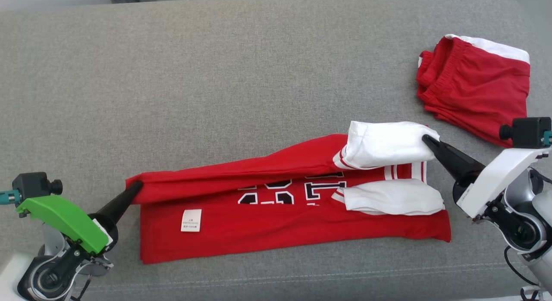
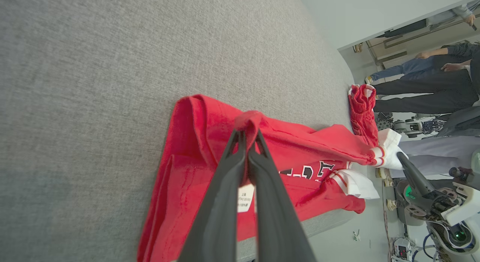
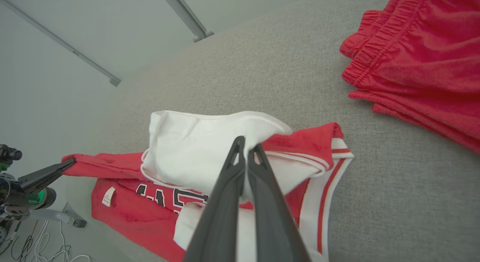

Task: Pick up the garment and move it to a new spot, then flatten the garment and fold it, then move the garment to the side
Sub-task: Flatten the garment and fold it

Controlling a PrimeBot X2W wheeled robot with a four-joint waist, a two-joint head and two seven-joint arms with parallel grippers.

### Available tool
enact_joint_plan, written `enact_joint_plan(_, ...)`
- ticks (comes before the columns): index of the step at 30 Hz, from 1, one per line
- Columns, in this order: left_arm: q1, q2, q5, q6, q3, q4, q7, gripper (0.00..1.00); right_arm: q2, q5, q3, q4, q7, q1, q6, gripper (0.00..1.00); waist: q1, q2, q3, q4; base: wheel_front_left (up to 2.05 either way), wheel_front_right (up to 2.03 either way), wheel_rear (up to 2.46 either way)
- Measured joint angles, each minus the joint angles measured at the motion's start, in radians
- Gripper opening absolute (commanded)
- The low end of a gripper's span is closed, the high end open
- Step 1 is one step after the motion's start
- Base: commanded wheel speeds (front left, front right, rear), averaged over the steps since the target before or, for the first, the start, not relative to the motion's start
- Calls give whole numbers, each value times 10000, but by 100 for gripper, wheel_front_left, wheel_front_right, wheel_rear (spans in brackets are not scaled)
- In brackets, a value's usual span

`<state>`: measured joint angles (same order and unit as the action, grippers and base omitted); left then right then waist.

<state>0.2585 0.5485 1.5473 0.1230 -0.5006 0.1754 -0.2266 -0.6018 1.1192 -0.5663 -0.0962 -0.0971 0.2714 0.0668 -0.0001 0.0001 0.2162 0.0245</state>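
Observation:
A red shirt [image 1: 258, 219] with white sleeves and black lettering lies across the grey cushion, its far half lifted and doubled toward me. My left gripper [image 1: 137, 185] is shut on the shirt's red hem corner at the left end; the left wrist view shows the red cloth [image 2: 249, 121] bunched between the closed fingertips. At the right end my right gripper [image 1: 424, 138] is shut on the upper white sleeve [image 1: 386, 144], and the right wrist view shows the white fabric [image 3: 198, 145] pinched at the tips. A second white sleeve [image 1: 392, 197] rests flat below it.
Folded red shorts [image 1: 474, 87] with a white band lie at the cushion's far right. The grey cushion [image 1: 215, 76] stretches wide behind the shirt. Its front edge [image 1: 302, 279] runs just below the shirt. People stand beyond the cushion [image 2: 431, 78] in the left wrist view.

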Motion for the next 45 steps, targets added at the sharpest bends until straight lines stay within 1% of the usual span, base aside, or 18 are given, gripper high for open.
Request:
enact_joint_plan(1, -62, 0, 0, 0, -2, -52, 6, 0, -35, 21, 6, 61, 0, -164, -73, 0, 0, 0, -23, -4, 0, 0, 0)
enact_joint_plan(7, -268, 0, 19, 0, -8, -136, 75, 0, -96, 125, -6, 219, -2, -538, -102, 0, 0, 0, -116, -15, 0, 0, 0)
enact_joint_plan(8, -324, 0, 36, 0, -10, -157, 77, 0, -121, 174, -8, 259, -2, -582, -161, 0, 0, 0, -128, -18, 0, 0, 0)
enact_joint_plan(11, -451, 0, 71, 0, -15, -201, 134, 0, -211, 188, 0, 372, -2, -683, -178, 0, 0, 0, -161, -26, 0, 0, 0)
enact_joint_plan(12, -496, -2, 71, 0, -13, -219, 165, 0, -240, 188, 0, 422, -2, -722, -244, 0, 0, 0, -169, -27, 0, 0, 0)
enact_joint_plan(16, -613, -2, 73, 0, -23, -244, 165, 0, -353, 203, 0, 552, -6, -820, -270, 0, 0, 0, -188, -24, 0, 0, 0)
enact_joint_plan(17, -633, -2, 73, 0, -23, -251, 165, 0, -368, 228, 2, 600, -8, -842, -339, 0, 0, 0, -190, -22, 0, 0, 0)
enact_joint_plan(20, -696, 0, 73, 0, -21, -286, 174, 0, -418, 272, 0, 734, -48, -987, -399, 0, 0, 0, -191, -12, 0, 0, 0)
enact_joint_plan(31, -790, 12, 73, 0, -21, -458, 178, 0, -504, 424, -4, 1058, -111, -1370, -527, 0, 0, 0, -39, 33, 0, 0, 0)
enact_joint_plan(36, -796, 31, 73, 0, -25, -502, 255, 0, -533, 439, -10, 1114, -159, -1419, -669, 0, 0, 0, 75, 47, 0, 0, 0)
enact_joint_plan(40, -805, 67, 71, 0, -213, -451, 196, 0, -585, 437, -82, 1120, -272, -1500, -709, 0, 0, 0, 143, 60, 0, 0, 0)
enact_joint_plan(41, -814, 67, 71, 0, -240, -428, 150, 0, -594, 435, -105, 1120, -278, -1531, -775, 0, 0, 0, 156, 64, 0, 0, 0)
enact_joint_plan(42, -832, 65, 71, 0, -247, -399, 150, 0, -604, 435, -121, 1118, -313, -1570, -775, 3, 0, 0, 167, 68, 0, 0, 0)
enact_joint_plan(43, -848, 63, 69, 0, -249, -345, 150, 0, -617, 435, -144, 1114, -353, -1592, -777, 11, 0, 0, 175, 74, 0, 0, 0)
enact_joint_plan(44, -860, 61, 71, 0, -255, -309, 150, 2, -623, 433, -151, 1116, -355, -1597, -782, 17, 0, 0, 182, 80, 0, 0, 0)
enact_joint_plan(45, -866, 59, 71, 0, -268, -291, 148, 6, -623, 431, -151, 1118, -355, -1597, -809, 18, 1, 0, 187, 86, 0, 0, 0)
